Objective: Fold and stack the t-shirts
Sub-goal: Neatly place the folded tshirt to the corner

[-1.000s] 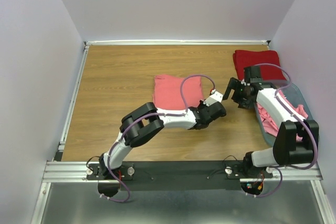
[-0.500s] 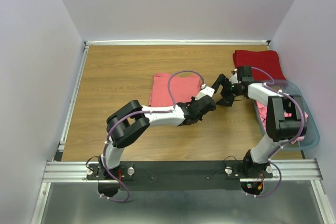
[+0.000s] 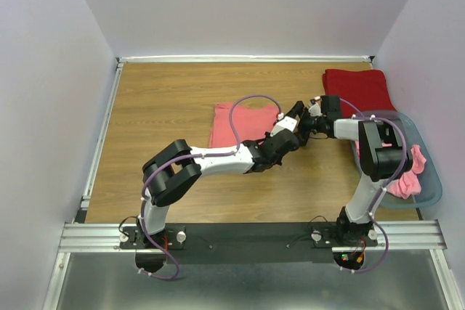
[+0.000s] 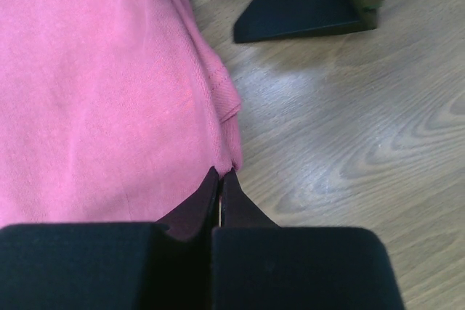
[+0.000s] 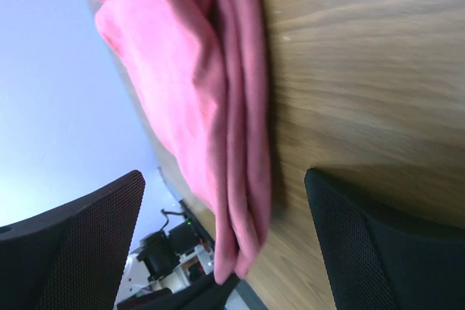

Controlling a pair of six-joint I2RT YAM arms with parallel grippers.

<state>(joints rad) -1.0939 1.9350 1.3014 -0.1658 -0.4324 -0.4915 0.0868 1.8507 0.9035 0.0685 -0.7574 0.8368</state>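
A: At mid-tabletop (image 3: 160, 107), by the right edge of the folded pink t-shirt (image 3: 225, 128), both arms converge. Why?
B: Reads as a pick-up for stacking. The left fingers (image 4: 243, 215) are clenched, tips right at a corner on that edge. Can't tell if any hem is pinched; could just be pinning it.
A: Right side?
B: The right fingers (image 5: 87, 245) are spread wide, nothing gripped, the layered edge lying between them, low at the wood. My guess: lined up to take all layers at once.
A: Destination?
B: Probably the red t-shirt (image 3: 360, 88), folded flat at the far right corner; looks like the stack base. More pink t-shirts (image 3: 407, 176) sit crumpled in the basket (image 3: 436, 183), right side.
A: Risk?
B: Catch only the top layer and the fold opens. The two wrists are also very close together.
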